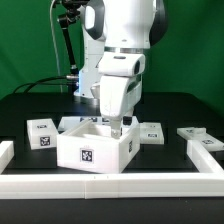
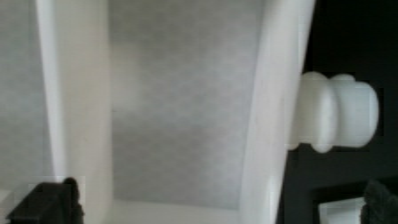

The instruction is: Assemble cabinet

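The cabinet (image 1: 92, 150) is a large white open-topped box with a black-and-white tag on its front, standing in the middle of the black table. My gripper (image 1: 118, 127) is lowered over the cabinet's back wall, the far one in the exterior view. In the wrist view I look into the cabinet's white inside (image 2: 178, 110). That wall (image 2: 276, 120) runs between my two dark fingertips (image 2: 45, 205), which stand wide apart. A round white ribbed knob (image 2: 338, 110) sticks out of the wall's outer face. The gripper (image 2: 214, 205) is open and holds nothing.
A small white tagged block (image 1: 40, 133) lies at the exterior view's left of the cabinet. Flat white tagged pieces lie at its right (image 1: 150, 132) and far right (image 1: 200, 138). A white rail (image 1: 120, 181) borders the table's front. A dark stand (image 1: 68, 50) rises behind.
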`<state>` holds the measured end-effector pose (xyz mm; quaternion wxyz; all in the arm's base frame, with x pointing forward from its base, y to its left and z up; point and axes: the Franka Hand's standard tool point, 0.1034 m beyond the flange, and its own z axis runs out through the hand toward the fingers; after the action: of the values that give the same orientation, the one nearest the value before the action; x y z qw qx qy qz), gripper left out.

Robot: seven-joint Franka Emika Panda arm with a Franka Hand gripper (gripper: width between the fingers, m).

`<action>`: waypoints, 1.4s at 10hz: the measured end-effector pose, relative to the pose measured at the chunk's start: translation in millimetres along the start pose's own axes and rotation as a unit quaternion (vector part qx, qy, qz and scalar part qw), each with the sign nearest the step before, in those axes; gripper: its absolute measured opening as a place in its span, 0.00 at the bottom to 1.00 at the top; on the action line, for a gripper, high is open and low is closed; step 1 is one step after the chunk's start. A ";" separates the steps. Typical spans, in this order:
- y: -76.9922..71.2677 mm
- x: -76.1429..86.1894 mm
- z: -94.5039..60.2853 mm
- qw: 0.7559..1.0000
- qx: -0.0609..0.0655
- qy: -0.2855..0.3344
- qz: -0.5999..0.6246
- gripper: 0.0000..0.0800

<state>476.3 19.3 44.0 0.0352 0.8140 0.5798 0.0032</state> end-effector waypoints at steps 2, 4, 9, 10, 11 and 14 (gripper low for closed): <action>-1.8 2.9 -5.2 1.000 -0.003 0.000 0.004 1.00; -4.6 9.8 -7.9 1.000 -0.002 -0.001 0.010 1.00; -13.7 4.5 8.5 1.000 0.009 -0.002 0.016 1.00; -13.8 4.8 8.5 1.000 0.009 -0.002 0.016 1.00; -14.5 5.3 8.8 1.000 0.010 -0.002 0.015 1.00; -19.1 5.9 21.6 1.000 0.015 0.001 0.016 1.00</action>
<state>461.2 29.9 21.1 0.0224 0.8239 0.5663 -0.0043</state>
